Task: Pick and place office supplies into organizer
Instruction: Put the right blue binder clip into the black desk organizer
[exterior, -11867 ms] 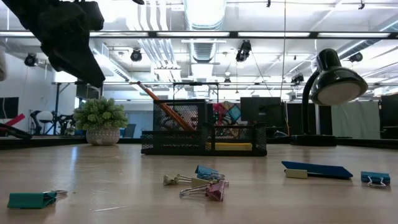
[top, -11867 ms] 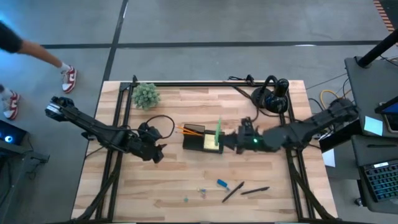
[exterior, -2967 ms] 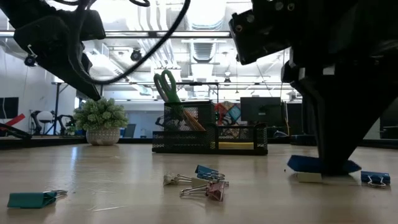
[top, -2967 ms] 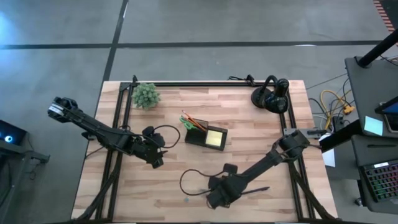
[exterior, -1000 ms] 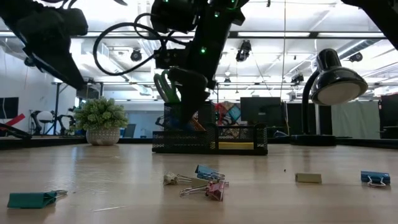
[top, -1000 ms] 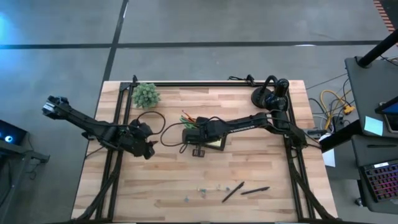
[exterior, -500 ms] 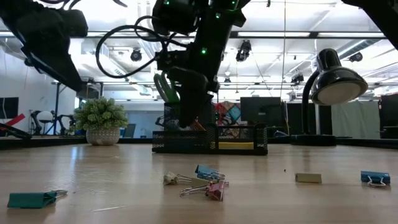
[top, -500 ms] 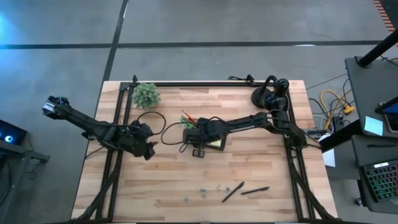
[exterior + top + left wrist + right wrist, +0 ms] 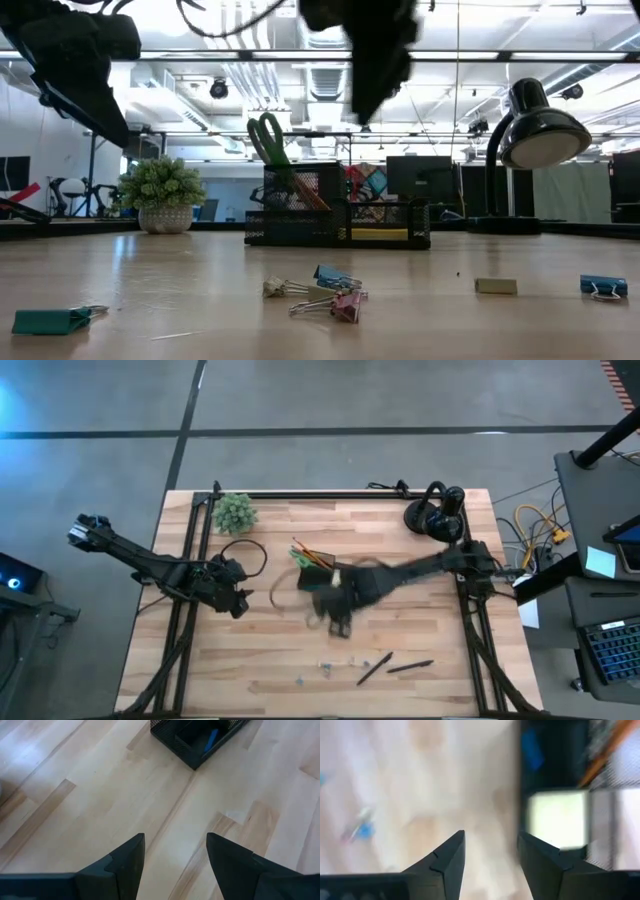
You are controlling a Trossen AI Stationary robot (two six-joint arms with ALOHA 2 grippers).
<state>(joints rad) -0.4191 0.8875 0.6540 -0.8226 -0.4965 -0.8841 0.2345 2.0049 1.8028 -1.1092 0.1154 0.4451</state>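
The black mesh organizer (image 9: 328, 575) stands mid-table with green-handled scissors (image 9: 265, 137), orange pencils (image 9: 308, 552), a yellow sticky pad (image 9: 559, 817) and a blue piece (image 9: 211, 738) in its compartments. My right gripper (image 9: 490, 854) hangs open and blurred above the table, just near of the organizer, holding nothing. My left gripper (image 9: 175, 854) is open to the organizer's left, above bare wood. Two black pens (image 9: 390, 666) and loose clips (image 9: 325, 288) lie by the near edge.
A potted plant (image 9: 235, 513) sits at the far left and a black desk lamp (image 9: 538, 130) at the far right. In the low view, a green clip (image 9: 48, 320), a blue clip (image 9: 604, 287) and a small tan piece (image 9: 497, 286) lie on the wood.
My right gripper has opened at the organizer, then risen quickly and swung toward the table's near edge, tipping as it went. The organizer has shifted and turned slightly.
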